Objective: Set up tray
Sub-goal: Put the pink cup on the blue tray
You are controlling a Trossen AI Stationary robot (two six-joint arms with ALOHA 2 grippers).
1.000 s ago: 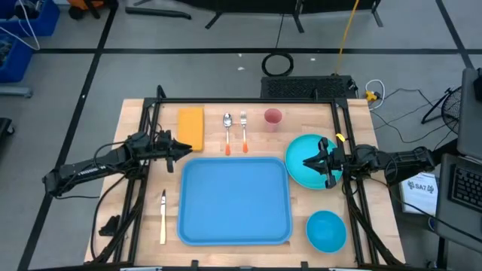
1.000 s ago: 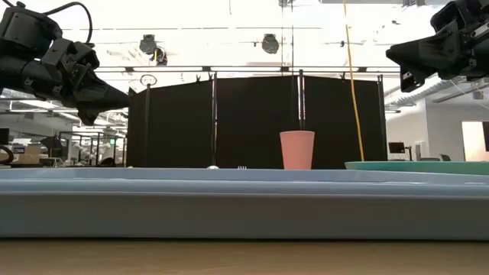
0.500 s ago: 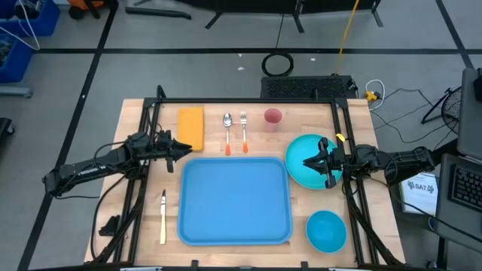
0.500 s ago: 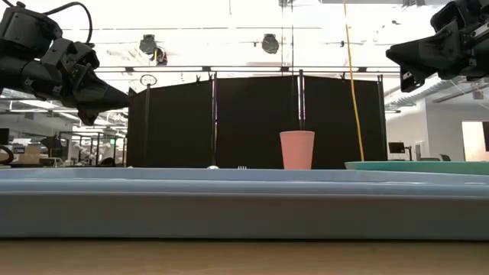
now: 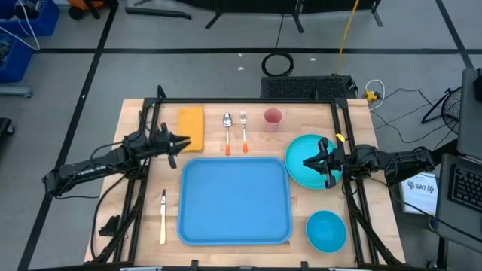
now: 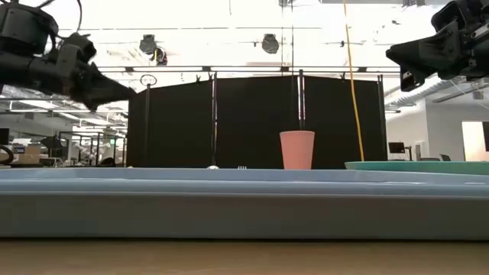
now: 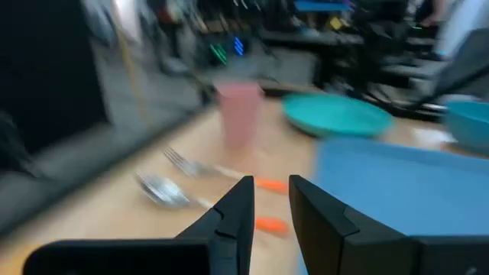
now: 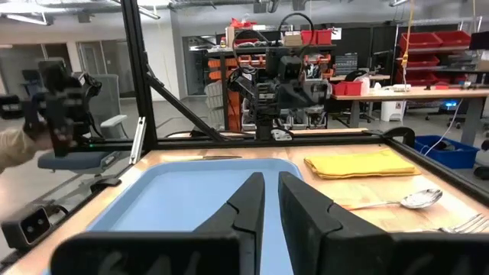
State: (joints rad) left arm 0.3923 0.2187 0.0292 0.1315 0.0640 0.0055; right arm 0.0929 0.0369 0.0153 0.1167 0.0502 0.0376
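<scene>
Tray (image 5: 234, 200) sits mid-table, bare, so nothing is loaded yet. Yellow napkin (image 5: 191, 126), spoon (image 5: 227, 132), fork (image 5: 244, 130) and pink cup (image 5: 273, 117) lie along the far edge. Knife (image 5: 163, 215) is left of the tray; teal plate (image 5: 301, 159) and blue bowl (image 5: 326, 229) are right. Left gripper (image 5: 181, 141) hovers by the napkin, fingers narrowly parted, empty. Right gripper (image 5: 307, 161) waits over the plate, fingers narrowly parted, empty.

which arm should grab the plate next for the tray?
Right, probably. The right gripper hovers over the teal plate, beside the tray. The left gripper is across the tray, near the yellow napkin.
</scene>
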